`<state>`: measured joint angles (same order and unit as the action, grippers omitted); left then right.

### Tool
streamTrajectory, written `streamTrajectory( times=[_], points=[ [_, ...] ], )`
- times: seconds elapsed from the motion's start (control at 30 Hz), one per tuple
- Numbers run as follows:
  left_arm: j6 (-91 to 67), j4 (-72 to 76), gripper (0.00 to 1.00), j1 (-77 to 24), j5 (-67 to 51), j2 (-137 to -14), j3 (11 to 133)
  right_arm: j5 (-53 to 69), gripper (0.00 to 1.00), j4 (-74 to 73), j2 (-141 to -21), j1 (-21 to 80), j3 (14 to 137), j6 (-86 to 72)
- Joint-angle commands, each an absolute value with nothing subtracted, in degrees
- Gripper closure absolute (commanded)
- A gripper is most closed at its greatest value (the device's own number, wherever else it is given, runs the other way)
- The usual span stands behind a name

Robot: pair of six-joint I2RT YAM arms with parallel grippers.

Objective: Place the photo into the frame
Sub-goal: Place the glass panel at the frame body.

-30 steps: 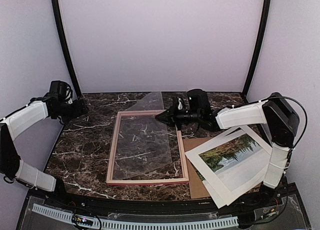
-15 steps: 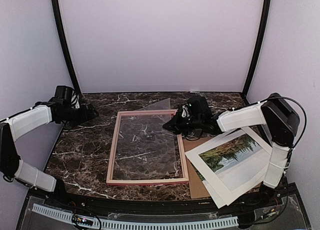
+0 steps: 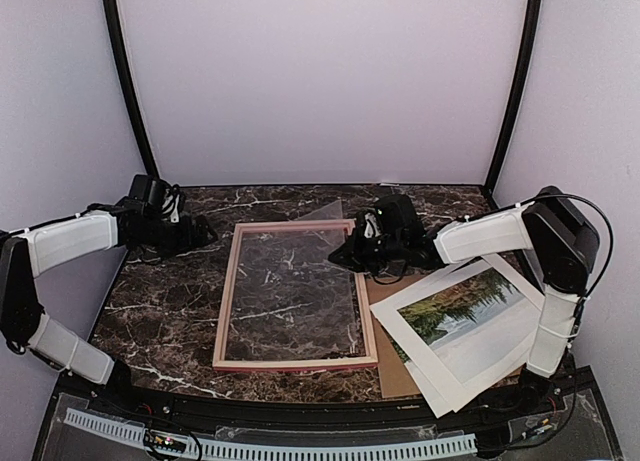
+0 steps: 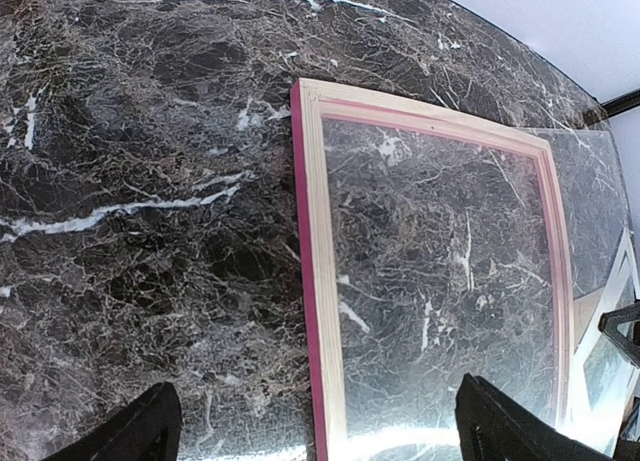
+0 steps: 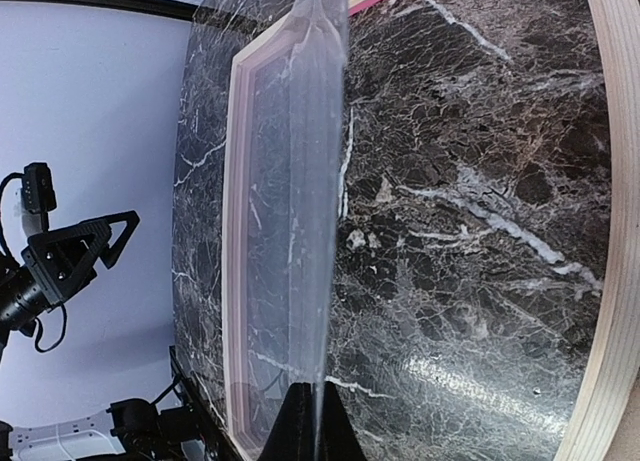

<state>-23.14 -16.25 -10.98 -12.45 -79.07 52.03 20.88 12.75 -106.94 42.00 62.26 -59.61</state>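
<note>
Right claw pinched shut on clear pane edge | left claw wide open, empty | risk: thin-edge grip slips, pane drops askew across frame rail

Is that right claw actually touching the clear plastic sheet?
Touching. The right wrist view shows the right gripper shut on the clear sheet, whose edge runs out from between its fingertips.

Bench left of frame lies free for left pincer; right pincer with tilted clear pane bars frame's far-right corner; photo fills right side.
</note>
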Motion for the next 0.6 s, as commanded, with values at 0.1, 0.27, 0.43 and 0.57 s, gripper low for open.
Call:
streamTrajectory(
  times=[0.1,0.27,0.43,0.57],
  points=[
    [-23.1,-15.0,0.01,-11.9,-13.1,-79.5,51.2,21.5,1.00,12.3,-108.5,41.5,64.9,-56.9],
    [-23.4,-14.5,0.02,-12.5,-13.7,-79.6,50.5,21.7,1.00,11.4,-108.7,41.1,65.6,-56.1],
    [-23.5,-14.1,0.02,-13.2,-14.4,-80.1,50.3,21.7,1.00,10.9,-108.7,40.9,65.9,-55.5],
    [-23.5,-14.1,0.02,-13.6,-15.2,-80.5,50.2,21.6,1.00,10.4,-108.6,40.7,65.8,-55.1]
  ],
)
